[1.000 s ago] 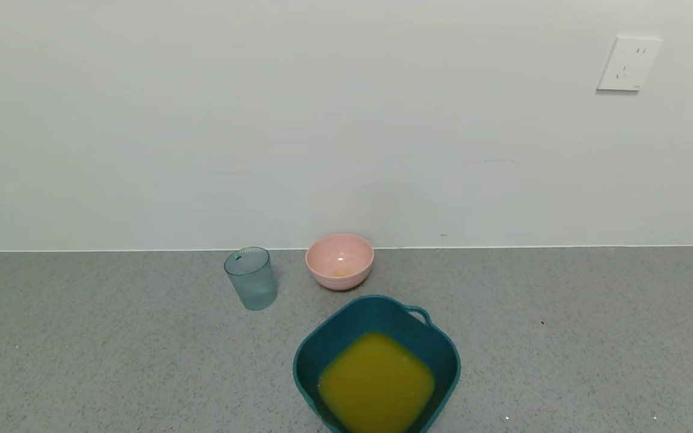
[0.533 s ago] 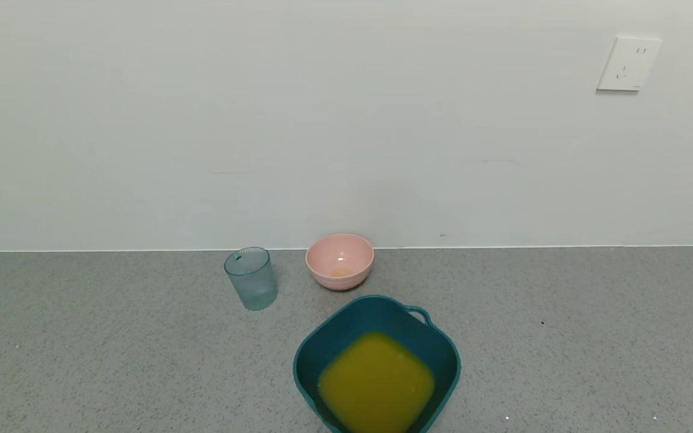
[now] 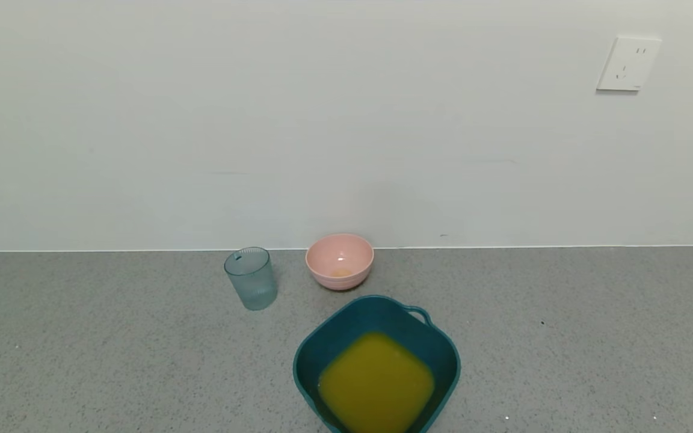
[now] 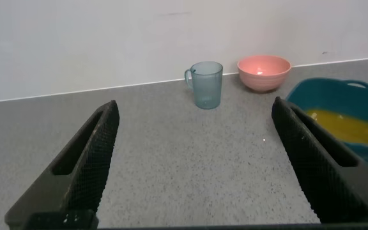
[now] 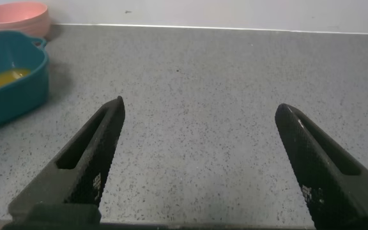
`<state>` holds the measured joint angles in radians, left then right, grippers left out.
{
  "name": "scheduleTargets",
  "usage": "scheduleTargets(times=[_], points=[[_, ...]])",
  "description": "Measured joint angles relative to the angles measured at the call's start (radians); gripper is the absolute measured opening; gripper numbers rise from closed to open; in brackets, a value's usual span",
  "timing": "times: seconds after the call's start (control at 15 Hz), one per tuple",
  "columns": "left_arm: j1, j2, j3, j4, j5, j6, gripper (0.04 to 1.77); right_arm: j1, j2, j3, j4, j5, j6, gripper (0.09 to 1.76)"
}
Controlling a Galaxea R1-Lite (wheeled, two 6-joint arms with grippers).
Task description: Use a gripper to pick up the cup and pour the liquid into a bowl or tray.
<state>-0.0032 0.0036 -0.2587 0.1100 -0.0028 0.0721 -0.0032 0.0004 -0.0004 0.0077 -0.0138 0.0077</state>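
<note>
The pale blue-green ribbed cup (image 3: 251, 278) stands upright and looks empty near the wall; it also shows in the left wrist view (image 4: 207, 84). The dark teal basin (image 3: 346, 322) sits at the front middle and holds the orange-yellow liquid (image 3: 375, 385); it also shows in the left wrist view (image 4: 328, 92) and the right wrist view (image 5: 18, 83). My left gripper (image 4: 193, 112) is open and empty, well short of the cup. My right gripper (image 5: 200, 108) is open and empty over bare counter, right of the basin. Neither gripper shows in the head view.
A small pink bowl (image 3: 339, 260) stands by the wall between cup and basin, with a trace of orange at its bottom. The grey speckled counter (image 3: 563, 337) runs back to a white wall with a socket (image 3: 628, 63).
</note>
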Motion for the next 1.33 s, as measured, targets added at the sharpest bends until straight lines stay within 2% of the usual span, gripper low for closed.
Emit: scheduleTargets(times=[0.27, 0.53, 0.8, 1.33], points=[[0.0, -0.003, 0.161, -0.134, -0.002, 0.001, 1.72, 0.0, 0.0, 0.0, 0.0, 0.0, 0.0, 1.71], [0.0, -0.003, 0.241, -0.155, -0.01, 0.009, 1.72, 0.0, 0.0, 0.0, 0.0, 0.0, 0.0, 1.71], [0.0, -0.003, 0.256, -0.107, -0.012, 0.0, 1.72, 0.0, 0.0, 0.0, 0.0, 0.0, 0.0, 1.71], [0.0, -0.004, 0.258, -0.105, -0.004, -0.029, 1.72, 0.0, 0.0, 0.0, 0.0, 0.0, 0.0, 1.71]])
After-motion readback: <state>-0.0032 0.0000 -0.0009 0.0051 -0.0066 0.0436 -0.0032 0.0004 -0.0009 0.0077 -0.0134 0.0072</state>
